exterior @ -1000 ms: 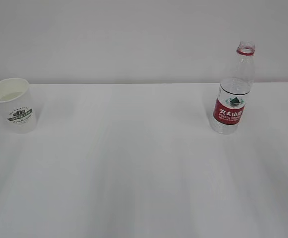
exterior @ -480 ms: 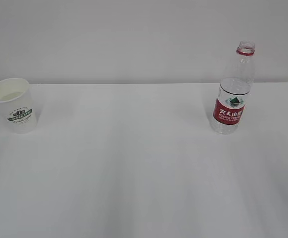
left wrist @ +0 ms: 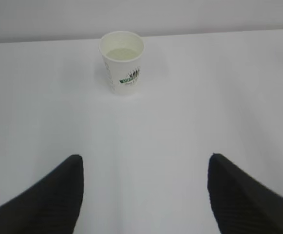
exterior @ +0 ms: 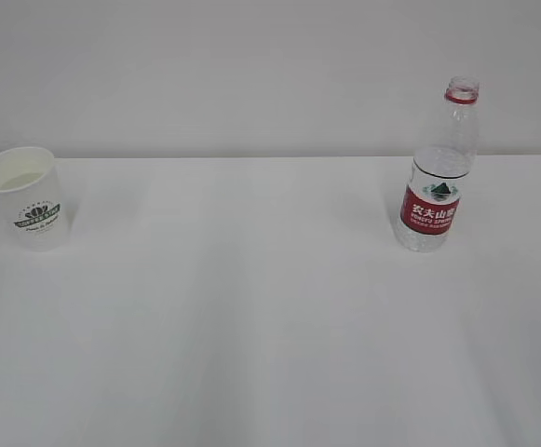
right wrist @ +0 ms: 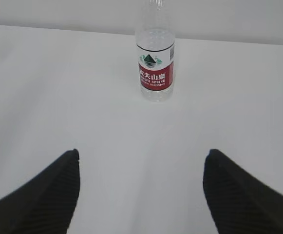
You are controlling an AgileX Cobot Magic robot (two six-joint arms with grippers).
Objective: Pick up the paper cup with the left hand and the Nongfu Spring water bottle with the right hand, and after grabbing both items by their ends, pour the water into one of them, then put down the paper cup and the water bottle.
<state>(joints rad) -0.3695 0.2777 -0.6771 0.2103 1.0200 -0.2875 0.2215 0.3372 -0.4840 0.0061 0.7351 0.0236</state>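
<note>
Paper cup [left wrist: 122, 62] upright on the table [exterior: 251, 307], far left, straight ahead of the left hand [left wrist: 143, 187], well apart. Nongfu Spring water bottle [right wrist: 155, 66] upright (cap off), dead ahead of the right hand [right wrist: 141, 187]. Both hands spread wide, empty.

A white table [exterior: 270, 317] carries 2 things: the paper cup [exterior: 28, 197] far left, the Nongfu Spring water bottle [exterior: 438, 172] far right.

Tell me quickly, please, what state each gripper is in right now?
Left gripper: open, holding nothing; paper cup stands ahead, untouched.
Right gripper: open, holding nothing; water bottle stands ahead, untouched.
</note>
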